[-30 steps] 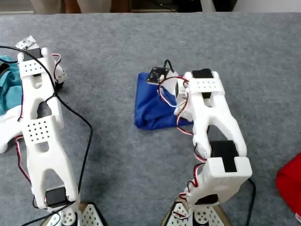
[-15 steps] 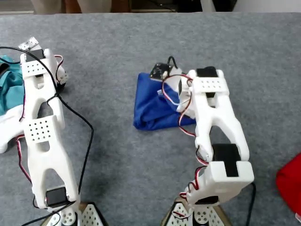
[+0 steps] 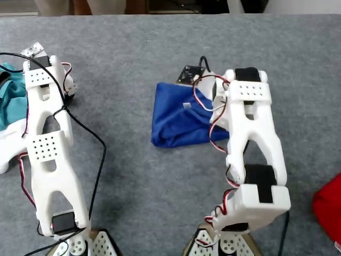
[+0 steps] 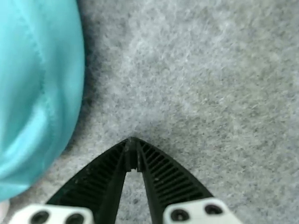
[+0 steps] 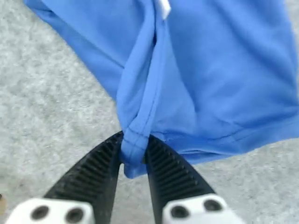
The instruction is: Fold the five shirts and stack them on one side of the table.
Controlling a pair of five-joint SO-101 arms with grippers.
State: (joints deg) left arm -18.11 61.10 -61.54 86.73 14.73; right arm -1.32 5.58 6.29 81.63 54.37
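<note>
Right hand [image 5: 134, 151] pinching a hem fold of the blue shirt [image 5: 210, 79], grey table [image 5: 42, 121] beneath

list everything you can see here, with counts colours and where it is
blue shirt: 1, blue, partly folded, middle of the table, beside the right arm
teal shirt: 1, teal, at the table's left edge, next to the left arm
white cloth: 1, white, left edge, just nearer the arm bases than the teal shirt
red cloth: 1, red, right edge, cut off by the frame
table: 1, grey felt-like surface, under everything
black cable: 1, black, trailing over and beside the left arm
left arm: 1, white, along the left side
right arm: 1, white, right of centre
left gripper: 1, black, shut on nothing, over bare table
right gripper: 1, black, shut on the blue shirt's edge
</note>
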